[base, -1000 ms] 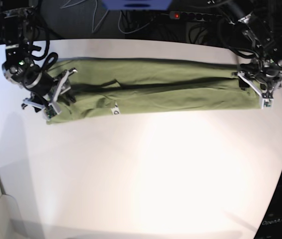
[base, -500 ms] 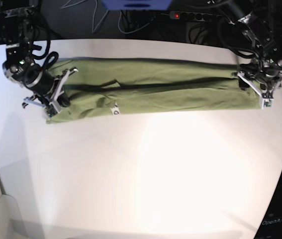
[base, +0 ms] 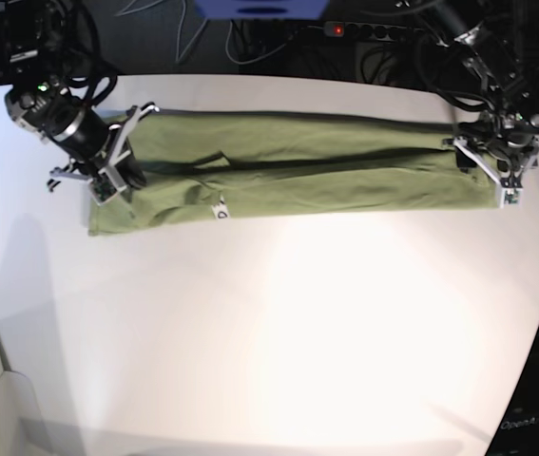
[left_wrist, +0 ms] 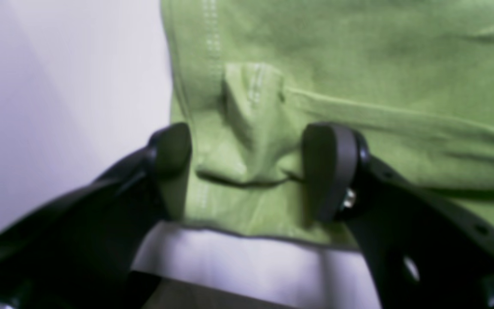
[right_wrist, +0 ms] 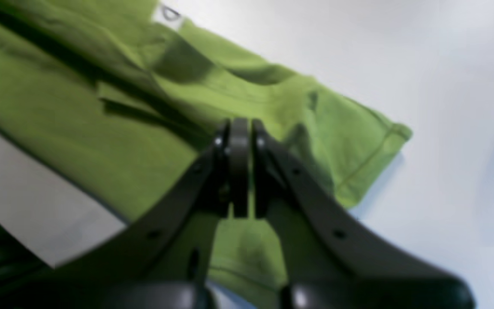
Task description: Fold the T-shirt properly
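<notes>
The olive-green T-shirt (base: pixel 298 171) lies as a long narrow strip across the far half of the white table (base: pixel 269 332), its small white tag (base: pixel 219 211) on the near edge. At the strip's left end my right gripper (base: pixel 122 179) is shut, and in the right wrist view its closed tips (right_wrist: pixel 238 137) are empty, above the T-shirt (right_wrist: pixel 101 128) beside the hemmed sleeve end. My left gripper (base: pixel 502 185) sits at the strip's right end. It is open (left_wrist: pixel 249 159), with its pads either side of a raised pleat of the T-shirt (left_wrist: pixel 358 64).
A power strip with a red light (base: pixel 336 30) and loose cables lie behind the table's far edge. A dark cabinet (base: pixel 535 418) stands off the near right corner. The table's rounded left edge runs close to the right arm.
My right gripper closed above the shirt's left end, then shifted toward the table's far side. The left gripper stayed in place, open.
</notes>
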You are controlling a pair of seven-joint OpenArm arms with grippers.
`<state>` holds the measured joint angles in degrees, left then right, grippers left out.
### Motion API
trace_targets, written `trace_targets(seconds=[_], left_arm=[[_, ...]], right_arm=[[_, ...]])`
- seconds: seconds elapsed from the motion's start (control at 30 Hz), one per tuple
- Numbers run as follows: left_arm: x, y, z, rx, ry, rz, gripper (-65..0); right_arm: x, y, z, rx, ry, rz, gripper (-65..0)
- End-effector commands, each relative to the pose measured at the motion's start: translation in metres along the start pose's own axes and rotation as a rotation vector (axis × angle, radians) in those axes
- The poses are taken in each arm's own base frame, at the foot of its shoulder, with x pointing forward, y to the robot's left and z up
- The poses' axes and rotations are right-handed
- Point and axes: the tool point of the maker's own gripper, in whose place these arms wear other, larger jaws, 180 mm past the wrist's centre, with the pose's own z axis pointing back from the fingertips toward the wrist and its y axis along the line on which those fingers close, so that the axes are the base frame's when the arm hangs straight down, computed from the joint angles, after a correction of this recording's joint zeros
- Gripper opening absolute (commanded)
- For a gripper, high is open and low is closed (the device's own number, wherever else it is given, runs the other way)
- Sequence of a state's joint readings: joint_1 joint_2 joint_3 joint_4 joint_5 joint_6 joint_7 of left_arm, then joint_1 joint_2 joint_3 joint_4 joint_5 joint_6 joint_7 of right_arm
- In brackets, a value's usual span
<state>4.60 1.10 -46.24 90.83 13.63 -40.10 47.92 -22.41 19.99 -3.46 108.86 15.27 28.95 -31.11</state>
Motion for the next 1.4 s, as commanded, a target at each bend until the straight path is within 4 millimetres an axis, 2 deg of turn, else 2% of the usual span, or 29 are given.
trace_targets(seconds=[0.0,0.07,0.1,0.2,0.27,0.3,0.4,0.5,0.67,0.73,0.77,0.8,0.83,0.9,0.93,1.03,1.27,1.37], left_arm=[[-0.005,0.003,0.000,0.016,0.034,-0.014,-25.2],[-0.005,0.003,0.000,0.016,0.034,-0.014,-25.2],[-0.005,0.003,0.000,0.016,0.034,-0.014,-25.2],[-0.005,0.003,0.000,0.016,0.034,-0.014,-25.2],[-0.005,0.003,0.000,0.016,0.034,-0.014,-25.2],[-0.005,0.003,0.000,0.016,0.034,-0.014,-25.2],[-0.006,0.004,0.001,0.018,0.036,-0.011,-25.2],[-0.006,0.004,0.001,0.019,0.036,-0.010,-25.2],[-0.006,0.004,0.001,0.019,0.036,-0.010,-25.2],[-0.006,0.004,0.001,0.019,0.036,-0.010,-25.2],[-0.006,0.004,0.001,0.019,0.036,-0.010,-25.2],[-0.006,0.004,0.001,0.019,0.036,-0.010,-25.2],[-0.006,0.004,0.001,0.019,0.036,-0.010,-25.2],[-0.006,0.004,0.001,0.019,0.036,-0.010,-25.2],[-0.006,0.004,0.001,0.019,0.036,-0.010,-25.2],[-0.006,0.004,0.001,0.019,0.036,-0.010,-25.2],[-0.006,0.004,0.001,0.018,0.036,-0.009,-25.2],[-0.006,0.004,0.001,0.018,0.036,-0.009,-25.2]], right_arm=[[0.011,-0.006,0.003,-0.015,-0.042,0.012,-63.5],[0.015,-0.008,0.002,-0.020,-0.048,0.016,-62.0],[0.017,-0.010,0.002,-0.024,-0.051,0.019,-59.2],[0.019,-0.022,-0.003,-0.046,-0.012,0.029,-42.7],[0.023,-0.029,-0.005,-0.060,0.000,0.036,-34.2],[0.026,-0.031,-0.006,-0.064,-0.001,0.041,-32.4],[0.035,-0.038,-0.008,-0.076,-0.018,0.049,-32.1],[0.032,-0.041,-0.015,-0.075,-0.010,0.028,-31.8],[0.007,-0.043,-0.036,-0.056,0.050,-0.050,-32.2],[0.001,-0.043,-0.039,-0.052,0.063,-0.065,-32.6],[0.000,-0.043,-0.039,-0.051,0.065,-0.065,-34.8],[0.001,-0.043,-0.039,-0.051,0.061,-0.065,-39.3],[0.003,-0.042,-0.039,-0.051,0.047,-0.065,-46.4],[0.005,-0.041,-0.039,-0.049,0.026,-0.066,-63.7],[0.004,-0.041,-0.039,-0.048,0.026,-0.067,-65.0],[0.003,-0.036,-0.033,-0.046,0.020,-0.060,-63.5],[0.026,-0.006,-0.003,-0.021,-0.053,0.007,-63.7],[0.019,0.004,0.003,-0.006,-0.037,0.004,-63.7]])
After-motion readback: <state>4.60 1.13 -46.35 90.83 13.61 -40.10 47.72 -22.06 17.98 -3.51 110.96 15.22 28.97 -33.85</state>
